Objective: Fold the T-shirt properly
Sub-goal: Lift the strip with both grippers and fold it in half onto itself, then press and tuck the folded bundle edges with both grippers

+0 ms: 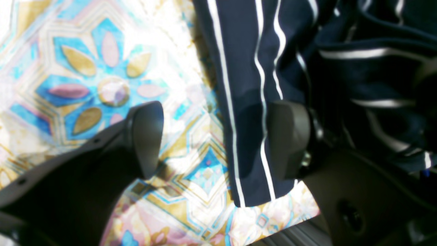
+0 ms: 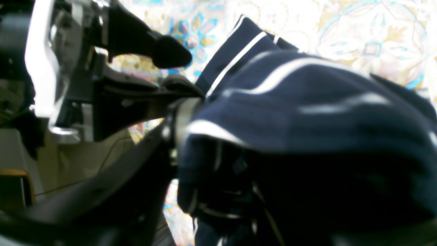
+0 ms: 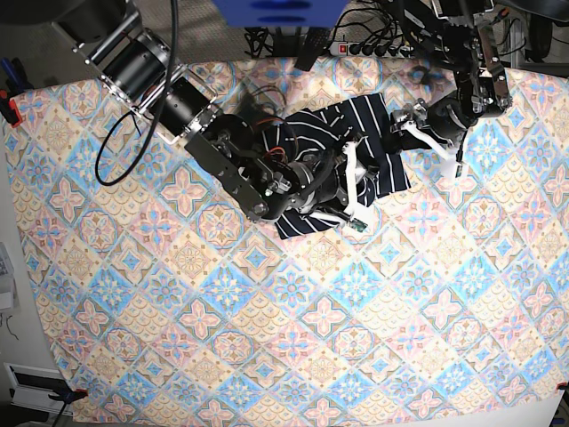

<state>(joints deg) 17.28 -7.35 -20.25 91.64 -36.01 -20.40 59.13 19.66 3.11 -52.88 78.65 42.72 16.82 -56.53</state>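
The dark navy pinstriped T-shirt (image 3: 373, 133) lies bunched at the back of the table, right of centre. In the left wrist view a narrow strip of the T-shirt (image 1: 245, 102) runs between the fingers, close against the right finger (image 1: 288, 136). My left gripper (image 1: 218, 140) is open, its jaws wide apart, at the shirt's right edge (image 3: 404, 124). My right gripper (image 3: 349, 191) sits on the shirt's near side. In its own view the T-shirt (image 2: 300, 112) drapes over the jaws and hides them. The left gripper (image 2: 177, 70) shows there too, open at the fabric's corner.
A pastel orange-and-blue tile-patterned cloth (image 3: 293, 320) covers the whole table. Both arms reach in from the back, one from the left (image 3: 142, 71) and one from the right (image 3: 480, 62). A power strip and cables (image 3: 373, 44) lie behind.
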